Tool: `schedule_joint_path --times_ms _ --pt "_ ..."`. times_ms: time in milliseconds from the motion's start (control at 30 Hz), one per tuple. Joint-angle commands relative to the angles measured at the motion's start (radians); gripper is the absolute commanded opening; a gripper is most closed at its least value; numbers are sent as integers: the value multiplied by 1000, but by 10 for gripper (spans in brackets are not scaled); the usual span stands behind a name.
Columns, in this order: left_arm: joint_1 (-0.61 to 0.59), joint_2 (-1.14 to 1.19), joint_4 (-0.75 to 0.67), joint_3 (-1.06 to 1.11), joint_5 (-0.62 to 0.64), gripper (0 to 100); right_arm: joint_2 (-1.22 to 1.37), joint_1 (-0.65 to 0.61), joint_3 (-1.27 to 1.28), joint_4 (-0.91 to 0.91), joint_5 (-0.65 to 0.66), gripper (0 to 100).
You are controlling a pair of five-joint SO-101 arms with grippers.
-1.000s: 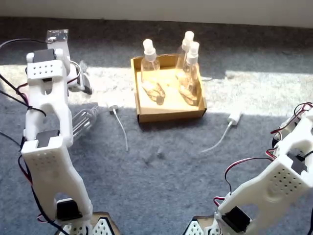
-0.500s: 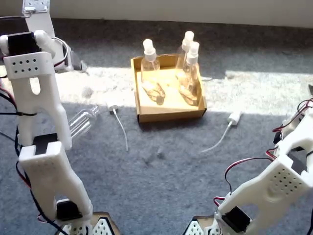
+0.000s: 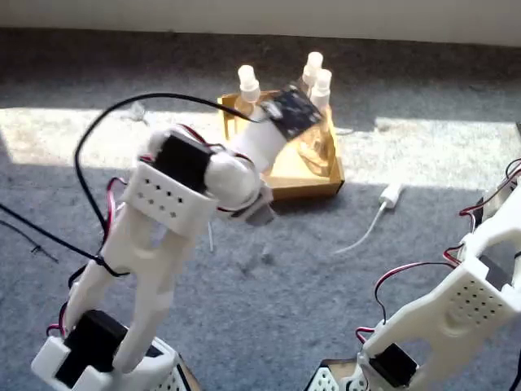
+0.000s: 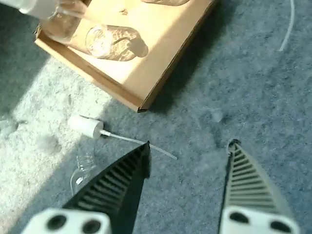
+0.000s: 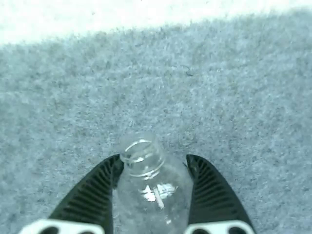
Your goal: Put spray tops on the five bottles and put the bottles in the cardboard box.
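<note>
Left gripper (image 4: 189, 146): I see it spread, near a loose spray top (image 4: 84, 126).
Right gripper (image 5: 154, 160): pinching an uncapped bottle (image 5: 148, 192).
Cardboard box (image 3: 285, 189): 12 o'clock on my bench, three capped bottles (image 3: 248, 96) inside.

So the left arm (image 3: 163, 220) was standing tall at the far left edge a second ago, and now it's swung right across the middle. Its top end leans over the front-left part of the box (image 3: 321, 186). From above it covers the bottle (image 4: 82, 171) and spray top (image 4: 84, 125) on the carpet, which were in plain sight before. Its black cable (image 3: 122, 110) now loops out over the carpet too.
</note>
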Motion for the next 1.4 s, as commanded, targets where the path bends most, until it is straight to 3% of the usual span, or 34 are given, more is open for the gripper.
schedule_joint_path --times_ms 0,233,367,567,700,967,1367 --pt "179 53 -206 31 14 238 -65 -1 -4 -39 20 31" --pt "325 344 -519 -53 77 238 -64 76 168 -223 21 30" --pt "387 555 -600 -156 77 238 -64 139 308 -367 21 30" --pt "386 842 -601 -374 118 238 -64 236 397 -492 49 30" --pt "375 980 -562 -519 124 238 -64 243 443 -493 141 30" --pt "320 1165 -499 -728 126 236 -64 236 479 -495 149 30" --pt "297 1262 -442 -835 126 3 -19 236 509 -550 149 30"
